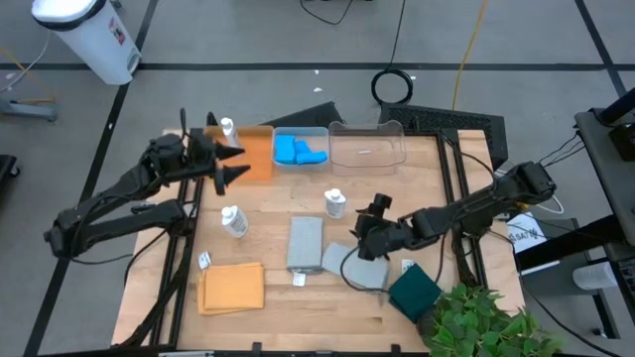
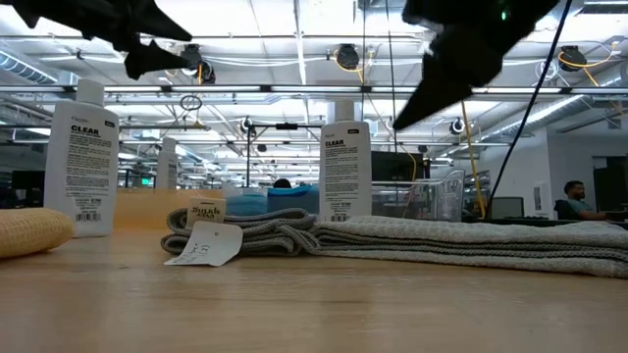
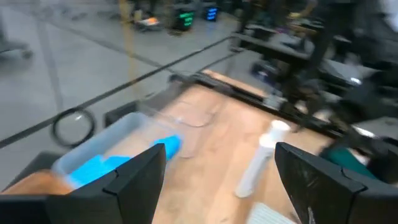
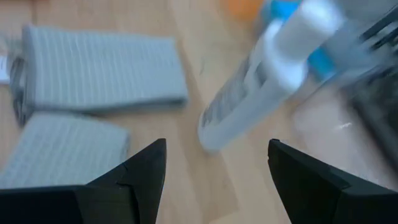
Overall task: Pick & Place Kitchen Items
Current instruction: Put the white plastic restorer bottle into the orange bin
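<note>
small white capped bottle [image 1: 335, 203] is standing by grey folded cloth [image 1: 306, 243] | right gripper [image 1: 378, 210] is hovering near, fingers apart, empty | should be coming down at a slant | left gripper [image 1: 228, 164] fingers apart too

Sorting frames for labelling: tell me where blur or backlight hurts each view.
High view: evenly lit, sharp. Low view: ceiling lights leave both arms as black silhouettes; the near cloth tag is soft. Left wrist view: smeared throughout. Right wrist view: the white bottle is blurred, the grey cloths clearer.
</note>
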Motion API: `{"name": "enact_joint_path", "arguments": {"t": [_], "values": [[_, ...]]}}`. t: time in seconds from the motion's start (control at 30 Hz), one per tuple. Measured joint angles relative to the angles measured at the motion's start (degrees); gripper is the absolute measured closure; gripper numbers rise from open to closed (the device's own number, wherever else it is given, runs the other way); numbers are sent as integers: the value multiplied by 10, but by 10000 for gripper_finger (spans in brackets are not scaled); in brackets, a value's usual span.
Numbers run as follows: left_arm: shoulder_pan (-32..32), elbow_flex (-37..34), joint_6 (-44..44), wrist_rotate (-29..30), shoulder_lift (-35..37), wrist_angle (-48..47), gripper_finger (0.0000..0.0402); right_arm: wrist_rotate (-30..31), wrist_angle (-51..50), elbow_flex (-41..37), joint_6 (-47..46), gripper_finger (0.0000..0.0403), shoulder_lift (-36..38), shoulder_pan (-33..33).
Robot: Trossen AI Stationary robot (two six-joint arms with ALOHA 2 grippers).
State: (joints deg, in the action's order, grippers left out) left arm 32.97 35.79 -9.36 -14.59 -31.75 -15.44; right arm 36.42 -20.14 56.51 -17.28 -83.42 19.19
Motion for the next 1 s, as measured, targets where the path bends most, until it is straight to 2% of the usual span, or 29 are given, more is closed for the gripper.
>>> {"name": "enact_joint_path", "arguments": {"t": [0.13,0.23,0.33,0.6,0.87,1.0], "values": [[-56,-52,12,6,7,95,94,-77,51,-47,0,156,0,-44],[-82,-100,28,10,8,177,94,-99,105,-88,7,156,0,-73],[-91,-135,36,12,16,216,94,-116,180,-135,26,156,0,-95],[-91,-141,26,6,30,227,94,-162,406,-234,62,156,-3,-140],[-91,-141,13,6,29,221,94,-174,437,-241,75,156,-70,-166],[-91,-141,10,7,29,220,94,-224,488,-241,75,156,-107,-183]]}}
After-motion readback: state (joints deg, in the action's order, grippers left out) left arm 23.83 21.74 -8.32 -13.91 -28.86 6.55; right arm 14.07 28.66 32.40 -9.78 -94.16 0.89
